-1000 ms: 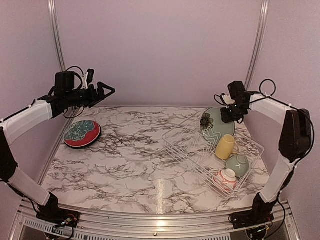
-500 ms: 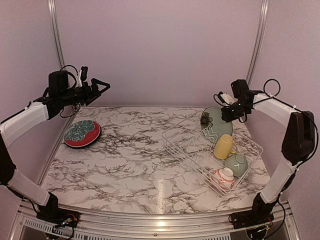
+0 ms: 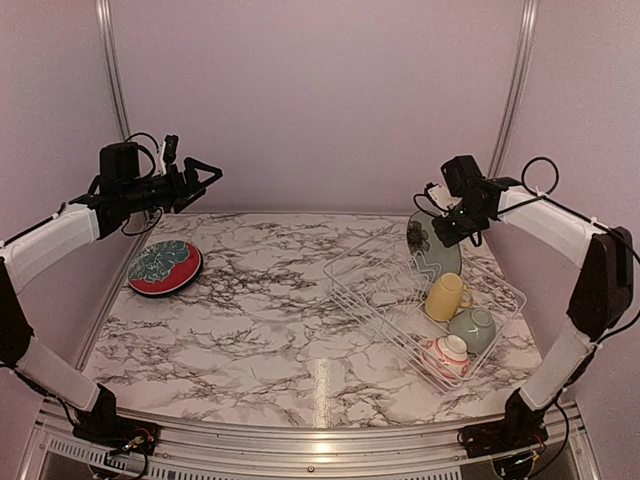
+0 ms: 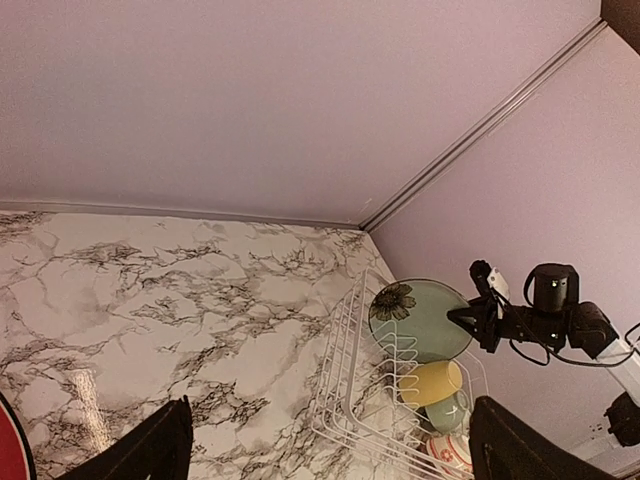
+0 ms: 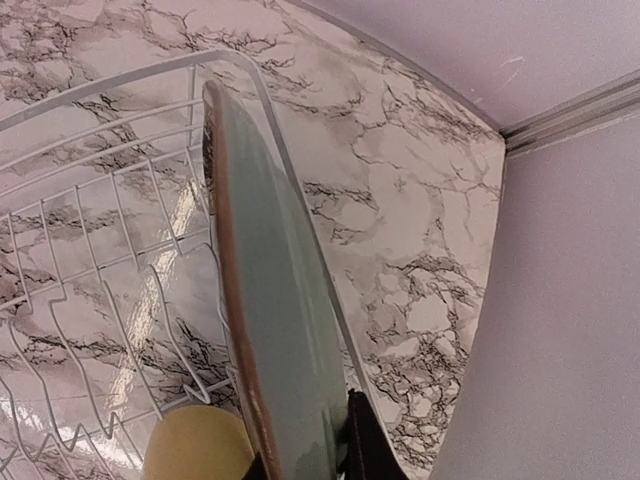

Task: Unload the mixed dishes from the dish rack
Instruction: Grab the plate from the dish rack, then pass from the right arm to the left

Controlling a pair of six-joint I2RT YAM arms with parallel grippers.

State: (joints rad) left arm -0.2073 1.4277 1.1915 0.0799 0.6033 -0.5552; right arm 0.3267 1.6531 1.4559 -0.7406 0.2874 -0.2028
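The pale green glazed plate (image 3: 432, 250) with a dark flower is standing on edge at the far end of the white wire dish rack (image 3: 372, 290). Its top rim is sitting between the jaws of the right gripper (image 3: 447, 228), which are pinching it nearly shut. Rigid, slick and breakable, it is likely needing a firm rim hold and a straight lift off the prongs. The left gripper (image 3: 207, 172) is hovering wide open, empty.

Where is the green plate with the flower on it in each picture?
Top view: the green plate is on the right side, toward the back, standing up.
Left wrist view: the plate is at the lower right, with its flower facing the camera.
Right wrist view: the plate runs edge-on down the middle.
Shared landmark: the yellow mug is right beside it in all three.
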